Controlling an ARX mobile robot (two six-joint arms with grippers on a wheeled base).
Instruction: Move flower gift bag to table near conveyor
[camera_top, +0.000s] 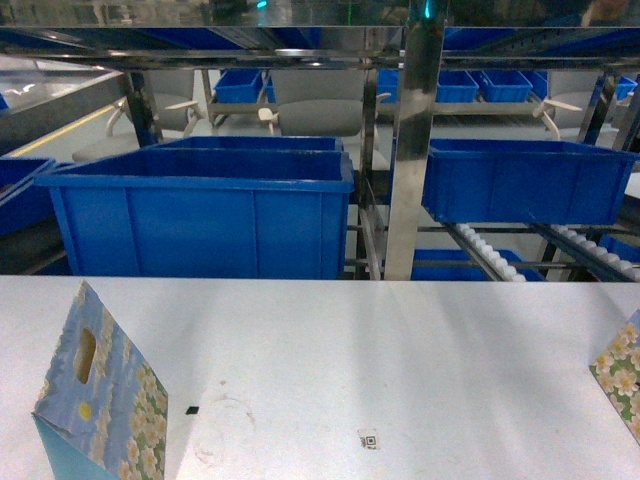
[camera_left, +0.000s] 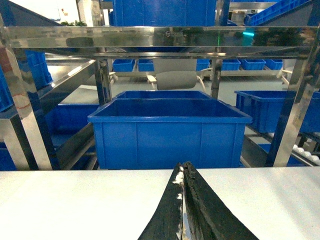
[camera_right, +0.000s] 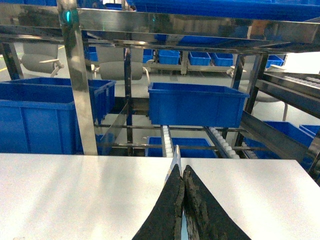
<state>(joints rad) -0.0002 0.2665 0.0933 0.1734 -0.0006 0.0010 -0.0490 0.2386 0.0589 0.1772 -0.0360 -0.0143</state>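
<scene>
Fingers of your left gripper (camera_left: 183, 172) and right gripper (camera_right: 180, 172) sit pressed together, holding nothing, above the tabletop (camera_top: 400, 360). Your flower gift bag (camera_top: 100, 405) stands upright at the near left corner, nearer your left arm; a second floral bag (camera_top: 620, 380) shows at the right edge. Blue bins (camera_top: 200, 215) and conveyor (camera_top: 490, 255) rollers lie beyond the far edge.

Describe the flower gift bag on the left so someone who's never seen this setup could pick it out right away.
Start at the pale table in front of the steel conveyor rack. At its near left corner stands the flower gift bag, upright. It has blue sides printed with white daisies and an oval handle slot, unlike the plain blue bins behind.
</scene>
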